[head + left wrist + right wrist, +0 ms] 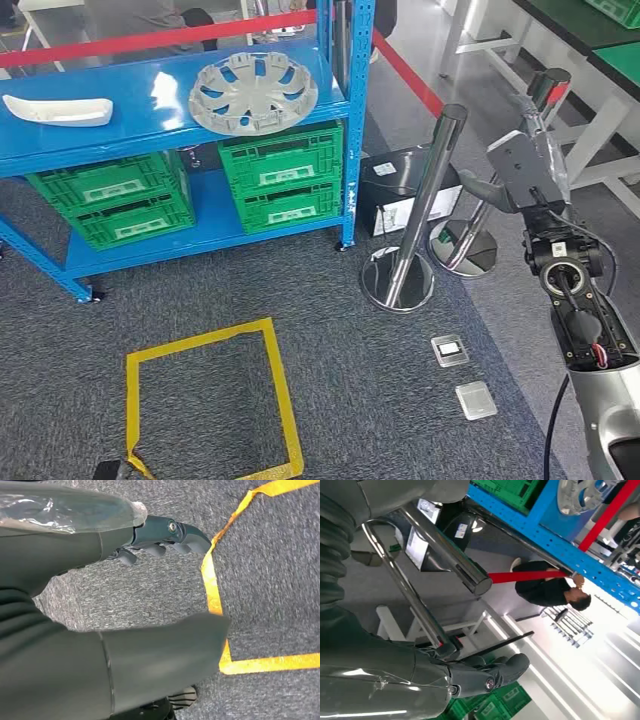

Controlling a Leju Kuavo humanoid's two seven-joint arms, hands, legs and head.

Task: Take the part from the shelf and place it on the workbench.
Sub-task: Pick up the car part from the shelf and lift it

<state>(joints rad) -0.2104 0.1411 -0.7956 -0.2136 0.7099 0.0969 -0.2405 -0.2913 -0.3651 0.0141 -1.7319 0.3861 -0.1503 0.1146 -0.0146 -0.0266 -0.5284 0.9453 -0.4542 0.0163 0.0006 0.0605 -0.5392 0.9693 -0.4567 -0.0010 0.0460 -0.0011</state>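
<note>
Closest to the lens, the left hand [151,595] hangs over grey carpet beside a yellow tape square [211,405], its thumb and fingers [166,535] apart with nothing between them. Off to the right, the right hand [486,672] is raised near two chrome stanchions [423,200], its fingers extended and holding nothing. On the top of the blue shelf [90,140] lies the grey wheel cover [253,92], with a white trim part [56,110] well apart from it and green crates [283,175] on the level below.
</note>
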